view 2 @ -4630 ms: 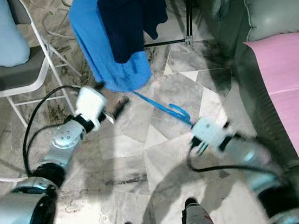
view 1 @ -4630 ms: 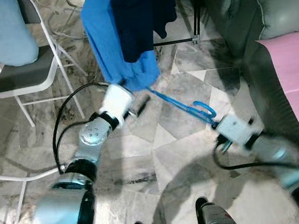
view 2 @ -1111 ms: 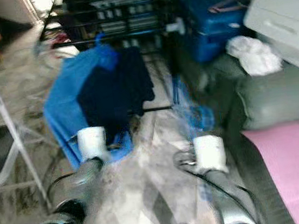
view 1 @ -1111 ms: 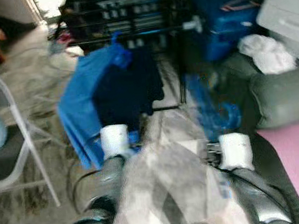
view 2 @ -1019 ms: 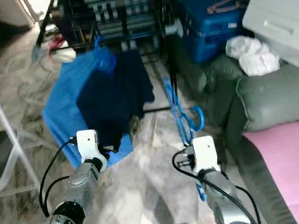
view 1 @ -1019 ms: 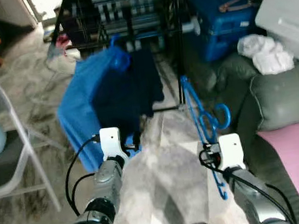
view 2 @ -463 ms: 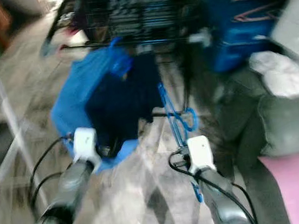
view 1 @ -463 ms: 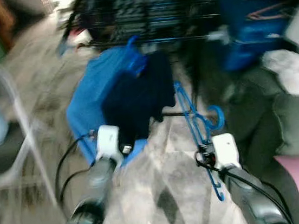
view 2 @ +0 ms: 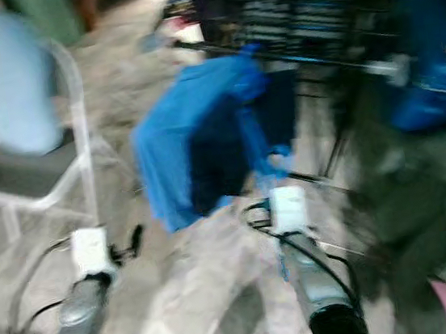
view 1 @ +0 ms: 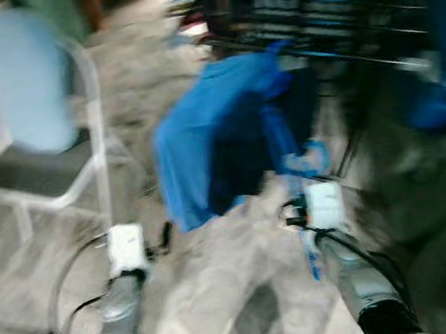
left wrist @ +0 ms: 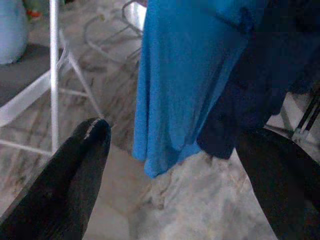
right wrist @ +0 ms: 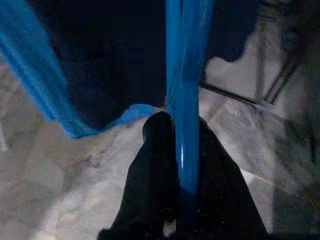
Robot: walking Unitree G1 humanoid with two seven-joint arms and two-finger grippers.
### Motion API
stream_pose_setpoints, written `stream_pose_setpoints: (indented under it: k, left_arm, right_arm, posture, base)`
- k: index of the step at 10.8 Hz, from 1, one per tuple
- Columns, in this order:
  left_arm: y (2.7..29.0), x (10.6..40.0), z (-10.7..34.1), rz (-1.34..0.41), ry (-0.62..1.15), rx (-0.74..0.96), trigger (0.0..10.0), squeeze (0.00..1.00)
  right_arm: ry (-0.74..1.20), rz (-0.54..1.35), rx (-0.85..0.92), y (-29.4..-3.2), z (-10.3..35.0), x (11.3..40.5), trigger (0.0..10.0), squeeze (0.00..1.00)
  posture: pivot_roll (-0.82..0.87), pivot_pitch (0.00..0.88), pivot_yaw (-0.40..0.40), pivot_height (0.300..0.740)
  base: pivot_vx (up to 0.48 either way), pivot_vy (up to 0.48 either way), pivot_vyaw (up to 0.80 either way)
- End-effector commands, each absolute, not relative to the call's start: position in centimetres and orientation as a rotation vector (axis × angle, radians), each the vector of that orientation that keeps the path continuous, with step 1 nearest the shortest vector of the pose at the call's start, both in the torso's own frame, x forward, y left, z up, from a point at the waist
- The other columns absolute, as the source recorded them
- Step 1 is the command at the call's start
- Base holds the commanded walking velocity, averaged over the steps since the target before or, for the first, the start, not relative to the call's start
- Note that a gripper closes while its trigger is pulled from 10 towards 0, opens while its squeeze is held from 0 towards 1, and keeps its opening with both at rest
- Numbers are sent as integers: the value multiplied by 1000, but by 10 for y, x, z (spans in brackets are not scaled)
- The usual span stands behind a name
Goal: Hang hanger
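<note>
Right jaws clamp blue hanger | left jaws apart, empty

Both eye views were heavily motion-blurred under soft daylight. The wrist views were sharper, the right one dim and shadowed.

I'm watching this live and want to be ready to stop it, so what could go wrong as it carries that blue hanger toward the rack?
The right pincer grips the blue plastic hanger on one thin bar, so it might twist or slip.
The bright blue garment and dark navy garment hang close ahead; the hanger could snag them.
The head views are blurred, so aiming at the black metal rack may be off.
</note>
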State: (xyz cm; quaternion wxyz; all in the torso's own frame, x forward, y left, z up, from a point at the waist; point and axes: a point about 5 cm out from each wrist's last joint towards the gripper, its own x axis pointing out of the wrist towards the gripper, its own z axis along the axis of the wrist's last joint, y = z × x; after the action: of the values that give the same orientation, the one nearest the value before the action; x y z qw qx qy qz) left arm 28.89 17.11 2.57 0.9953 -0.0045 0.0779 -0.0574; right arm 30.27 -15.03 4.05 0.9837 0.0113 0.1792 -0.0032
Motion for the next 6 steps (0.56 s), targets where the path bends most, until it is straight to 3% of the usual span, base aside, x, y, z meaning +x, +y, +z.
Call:
stream_pose_setpoints:
  k: [1,3,4,6]
  left_arm:
    - [159,303,42,-171,102,-10,10000,0]
    - [151,312,51,-221,84,-25,10000,0]
    - [144,313,49,-236,101,-51,10000,0]
    - [130,310,46,-288,110,-65,10000,0]
  right_arm:
    - [377,-88,24,-165,33,298,10000,0]
    - [374,-160,42,-174,34,296,10000,0]
    - [349,-165,34,-178,39,296,10000,0]
    - [345,-186,36,-186,37,294,10000,0]
  posture:
    - [-18,135,7,740]
    - [-78,136,16,740]
    - [-98,138,21,740]
    - [-111,134,29,740]
  base:
    - [0,0,-712]
    - [0,0,-794]
    - [266,0,-775]
    - [377,0,0]
